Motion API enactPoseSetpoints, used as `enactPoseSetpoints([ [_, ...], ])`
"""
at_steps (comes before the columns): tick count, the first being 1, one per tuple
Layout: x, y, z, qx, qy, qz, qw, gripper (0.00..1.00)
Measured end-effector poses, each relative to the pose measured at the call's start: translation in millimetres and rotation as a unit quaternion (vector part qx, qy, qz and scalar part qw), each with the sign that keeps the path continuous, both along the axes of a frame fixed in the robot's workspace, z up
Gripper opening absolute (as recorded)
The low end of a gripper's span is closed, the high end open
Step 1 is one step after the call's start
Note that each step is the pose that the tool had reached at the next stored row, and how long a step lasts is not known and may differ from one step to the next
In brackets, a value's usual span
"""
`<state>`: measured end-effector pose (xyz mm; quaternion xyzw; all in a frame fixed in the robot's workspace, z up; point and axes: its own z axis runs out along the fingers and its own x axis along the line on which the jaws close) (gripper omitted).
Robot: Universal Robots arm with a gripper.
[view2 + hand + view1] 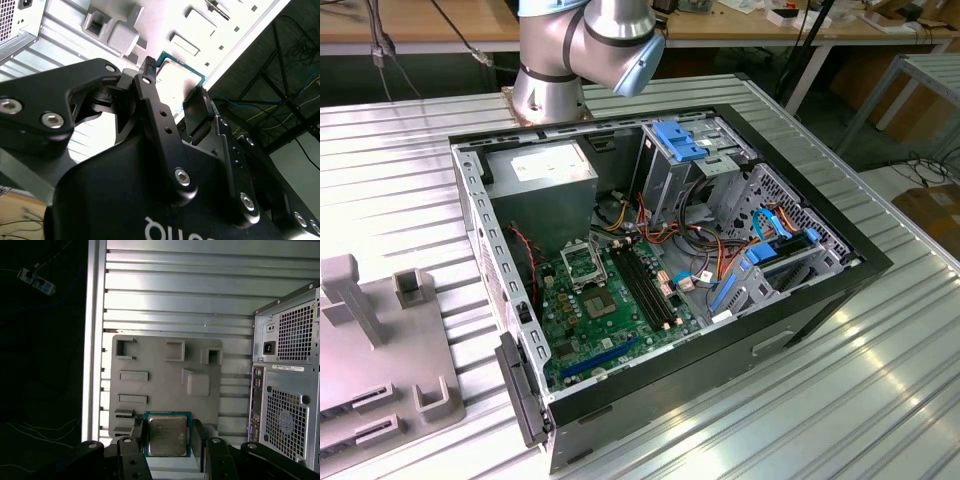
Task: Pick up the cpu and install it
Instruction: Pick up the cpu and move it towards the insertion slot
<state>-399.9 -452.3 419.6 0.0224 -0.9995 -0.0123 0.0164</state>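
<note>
My black gripper [168, 432] clamps the silver-grey square cpu [167, 437] over the ribbed aluminium table [840, 400]. The moulded grey plastic tray [380, 400] sits at the exterior view's 8 o'clock, the wooden workbench [420, 20] at 12.

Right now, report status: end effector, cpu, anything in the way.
End effector shut on cpu. Cpu held above grey tray. Computer case beside tray.

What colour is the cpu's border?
The cpu has a teal-green border, clearest in the first wrist view.

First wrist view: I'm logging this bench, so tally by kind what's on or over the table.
Thin square silver-faced cpu: 1
Black gripper holding it: 1
Grey plastic fixture tray: 1
Grey perforated metal computer case: 1
Total: 4
</note>
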Motion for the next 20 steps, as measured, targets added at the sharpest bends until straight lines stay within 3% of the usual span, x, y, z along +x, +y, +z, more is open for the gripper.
enactPoseSetpoints([
  [5,1.1,0.0,0.3,-0.0002,0.0003,0.0,1.0,0.47],
  [12,17.0,0.0,-0.3,0.0,0.0001,0.0,1.0,0.47],
  [20,29.1,0.0,-1.5,-0.0001,0.0001,0.0,1.0,0.47],
])
